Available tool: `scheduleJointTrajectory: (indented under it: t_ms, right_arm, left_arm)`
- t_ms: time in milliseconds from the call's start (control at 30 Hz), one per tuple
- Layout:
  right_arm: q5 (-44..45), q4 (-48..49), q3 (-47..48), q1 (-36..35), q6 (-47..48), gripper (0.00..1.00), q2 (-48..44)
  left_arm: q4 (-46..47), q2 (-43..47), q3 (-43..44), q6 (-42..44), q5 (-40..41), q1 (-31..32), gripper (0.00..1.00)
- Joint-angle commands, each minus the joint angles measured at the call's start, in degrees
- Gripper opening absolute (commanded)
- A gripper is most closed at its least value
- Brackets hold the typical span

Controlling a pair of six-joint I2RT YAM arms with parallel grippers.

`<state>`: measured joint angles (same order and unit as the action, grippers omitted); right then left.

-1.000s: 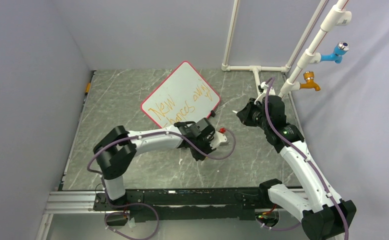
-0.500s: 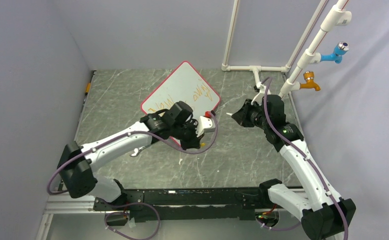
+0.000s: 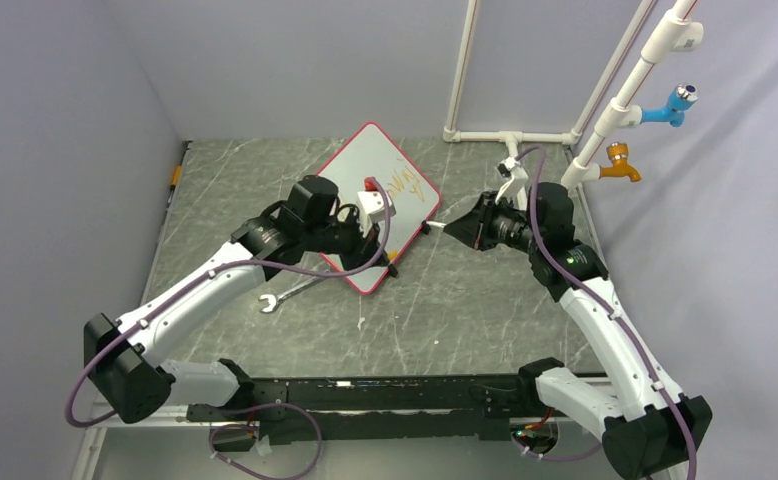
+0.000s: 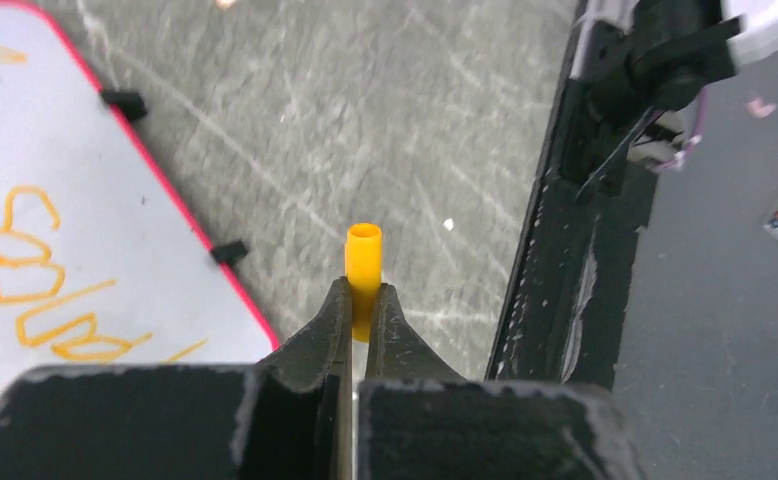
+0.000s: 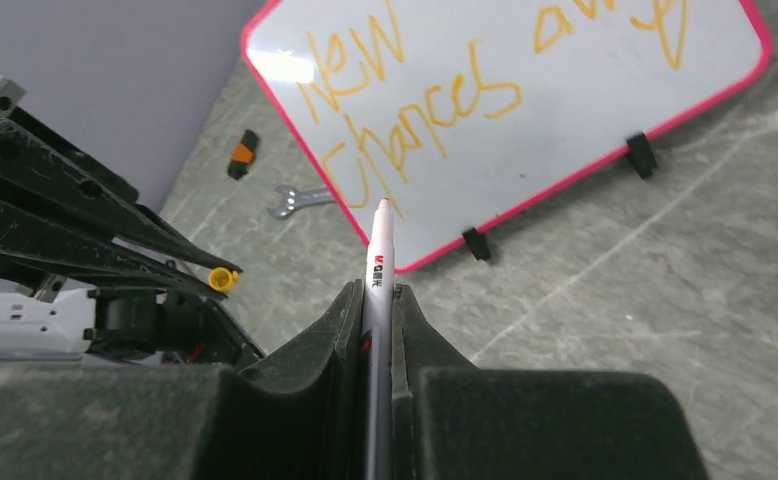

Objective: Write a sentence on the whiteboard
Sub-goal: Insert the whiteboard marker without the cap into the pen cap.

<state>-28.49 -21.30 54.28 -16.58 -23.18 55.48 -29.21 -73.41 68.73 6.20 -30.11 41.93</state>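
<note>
Handwriting in orange marker, the sentence (image 5: 415, 100), ran in slanted lines across the whiteboard (image 5: 565, 110) and read roughly "New chances away". The board lay on the grey marbled worktop (image 3: 465, 300), directly ahead of the right jaws and turned diagonally to them.

The right jaws were clamped together on a white marker (image 5: 378, 250), which stuck out forward between them. Its tip pointed at the board's red-framed near edge, near one of two small black feet (image 5: 476, 243). From above, the tip sat just off that edge; whether it touched could not be told.

The left jaws were pinched shut on a short hollow orange marker cap (image 4: 363, 265), with its open end standing out beyond their tips. The cap hung over bare worktop. The board's red edge and part of the writing lay just to the left of these jaws in the wrist view.

A small silver wrench (image 5: 300, 199) lay on the worktop, left of the marker tip and near the board's corner.
</note>
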Motion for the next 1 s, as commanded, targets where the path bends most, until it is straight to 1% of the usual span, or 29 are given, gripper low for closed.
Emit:
scheduleJointTrajectory:
  t_ms: [0, 67, 133, 200, 233, 333, 533, 600, 767, 967]
  right_arm:
    - [-5.38, 6.36, 4.1, 0.14, -1.58, 0.0, -0.28]
    - [-6.59, 7.95, 4.08, 0.19, -2.41, 0.0, -0.74]
    - [-7.83, 9.39, 4.04, 0.15, -3.05, 0.0, -1.28]
    - [-9.08, 9.98, 4.11, 0.19, -3.1, 0.0, -1.59]
    - [-9.74, 10.05, 4.19, 0.15, -3.1, 0.0, -1.66]
    - [-12.5, 10.63, 3.81, 0.14, -3.25, 0.0, -1.74]
    - [-18.66, 11.69, 2.65, 0.06, -3.62, 0.0, -2.02]
    - [-20.4, 11.55, 2.58, 0.06, -3.35, 0.0, -2.0]
    - [-24.1, 9.28, 2.42, -0.23, -1.11, 0.0, -1.48]
    - [-25.71, 7.48, 2.24, -2.07, 0.43, 0.0, -0.26]
  left_arm:
    - [11.21, 3.79, -0.95, -9.45, -10.43, -0.6, 0.0]
    - [15.13, 5.04, -2.31, -13.2, -12.86, -1.71, 0.0]
    - [16.45, 5.48, -2.48, -14.07, -16.62, -2.54, 0.0]
    - [13.21, 5.9, -1.21, -10.67, -17.97, -2.57, 0.0]
    - [11.27, 6.21, -0.55, -8.34, -17.39, -2.57, 0.0]
    - [5.96, 7.83, 0.45, -1.27, -14.45, -2.57, 0.0]
    - [-2.38, 9.34, 3.01, 7.34, -8.51, -2.61, 0.0]
    - [-3.23, 9.33, 3.09, 9.25, -6.83, -2.59, 0.0]
    - [-4.98, 9.15, 1.73, 17.01, -7.67, -2.53, 0.0]
    - [-5.5, 9.47, 0.67, 22.9, -6.41, -2.48, 0.0]
